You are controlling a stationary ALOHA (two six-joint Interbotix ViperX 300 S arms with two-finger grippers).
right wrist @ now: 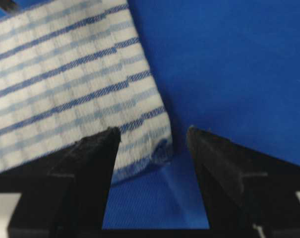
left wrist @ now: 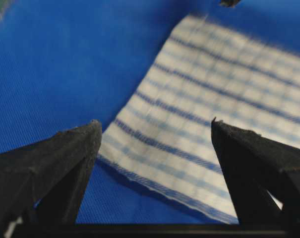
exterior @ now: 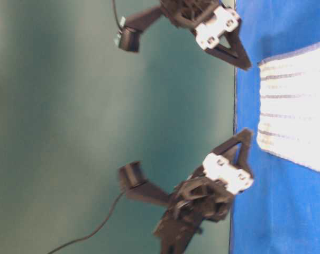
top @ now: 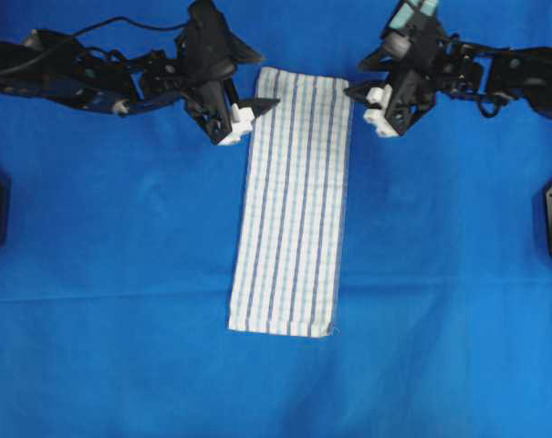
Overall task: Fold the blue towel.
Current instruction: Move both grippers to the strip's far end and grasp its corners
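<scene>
We see the blue-striped white towel [top: 294, 203] lying flat as a long narrow strip in the middle of the table [top: 120, 347], which wears a plain blue covering. Its stripes run along its length, from the far edge between the two arms down toward the near side of the overhead view.

Our left tool [top: 254, 114] sits at the towel's far left corner, its jaws spread wide; from the left wrist view the two dark fingers [left wrist: 65, 163] stand apart with the towel's edge showing between them, and nothing is gripped.

Our right tool [top: 367, 96] sits just beside the far right corner, also spread wide. In the right wrist view that corner [right wrist: 157, 146], slightly rumpled, lies between its fingers, and we cannot tell whether they touch the cloth.
</scene>
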